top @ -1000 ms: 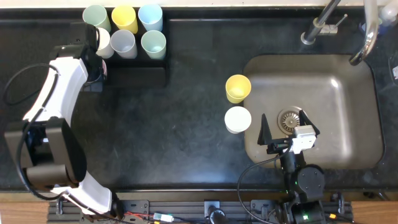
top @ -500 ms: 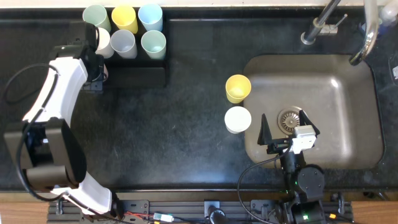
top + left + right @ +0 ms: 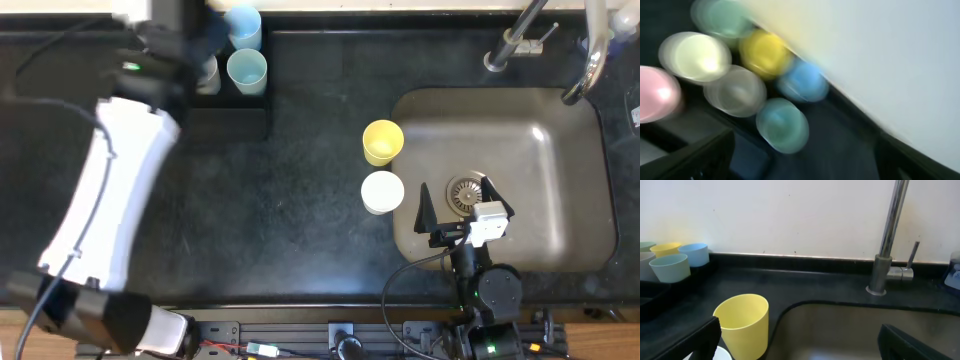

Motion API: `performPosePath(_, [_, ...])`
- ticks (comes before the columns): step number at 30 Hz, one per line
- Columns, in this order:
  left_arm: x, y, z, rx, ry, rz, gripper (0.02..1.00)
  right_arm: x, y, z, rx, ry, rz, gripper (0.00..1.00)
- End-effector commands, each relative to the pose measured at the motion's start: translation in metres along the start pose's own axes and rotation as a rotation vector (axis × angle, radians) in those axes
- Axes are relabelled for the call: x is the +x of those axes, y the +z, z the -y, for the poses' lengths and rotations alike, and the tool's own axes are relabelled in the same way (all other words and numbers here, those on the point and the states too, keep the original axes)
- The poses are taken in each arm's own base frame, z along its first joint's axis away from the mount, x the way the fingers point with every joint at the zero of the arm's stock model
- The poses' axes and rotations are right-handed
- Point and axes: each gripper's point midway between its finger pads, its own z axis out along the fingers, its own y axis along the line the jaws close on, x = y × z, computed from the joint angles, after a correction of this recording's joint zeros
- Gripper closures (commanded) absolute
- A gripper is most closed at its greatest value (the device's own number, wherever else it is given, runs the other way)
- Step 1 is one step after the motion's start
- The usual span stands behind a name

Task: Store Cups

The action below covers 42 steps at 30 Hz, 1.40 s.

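well, seven cups sit in the rack; left fingers and right fingers gape empty.

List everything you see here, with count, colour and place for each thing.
Rack cups: seven; green cup, yellow cup, blue cup, cream cup, grey cup, teal cup, pink cup; back left of counter.
Pink cup: one, pink, beside the cream cup, blurred.
Loose yellow cup: one, yellow, counter beside sink.
White cup: one, white, counter beside loose yellow cup.
Rack: one, black, back left.
Sink: one, steel, right.
Tap: one, steel, behind sink.
Counter: one, black.
Left tool: one, open, above rack cups.
Right tool: one, open, over sink.
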Motion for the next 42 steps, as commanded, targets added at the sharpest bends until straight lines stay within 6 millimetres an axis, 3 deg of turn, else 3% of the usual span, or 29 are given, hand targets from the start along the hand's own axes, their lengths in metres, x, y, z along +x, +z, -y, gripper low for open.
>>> performPosePath(1, [0.072, -0.031, 0.06, 0.136, 0.347, -0.1, 0.082, 0.004, 0.001, -0.001, -0.004, -0.004, -0.004, 0.005])
performPosePath(4, [0.127, -0.04, 0.087, 0.213, 0.432, -0.202, 0.069, 0.004, 0.001, -0.001, -0.004, -0.003, -0.004, 0.005])
performPosePath(7, [0.18, -0.043, 0.1, 0.26, 0.502, -0.318, 0.038, 0.004, 0.001, -0.001, -0.004, -0.003, -0.004, 0.003])
performPosePath(12, [0.23, -0.033, 0.085, 0.182, 0.551, -0.471, 0.034, 0.004, 0.001, -0.001, -0.004, -0.003, -0.005, 0.003])
performPosePath(21, [0.272, -0.007, 0.078, 0.098, 0.601, -0.63, 0.049, 0.004, 0.001, -0.001, -0.004, -0.004, -0.004, 0.003])
performPosePath(30, [0.3, 0.016, 0.072, 0.057, 0.615, -0.703, 0.152, 0.004, 0.001, -0.001, -0.004, -0.003, -0.004, 0.003])
performPosePath(34, [0.313, 0.026, 0.069, 0.049, 0.617, -0.733, 0.314, 0.004, 0.001, -0.001, -0.004, -0.003, -0.004, 0.003])
performPosePath(40, [0.321, 0.04, 0.075, 0.049, 0.617, -0.734, 0.877, 0.004, 0.001, -0.001, -0.004, -0.004, -0.004, 0.003])
performPosePath(42, [0.321, 0.041, 0.079, 0.061, 0.612, -0.725, 0.985, 0.004, 0.001, -0.001, -0.004, -0.004, -0.004, 0.003])
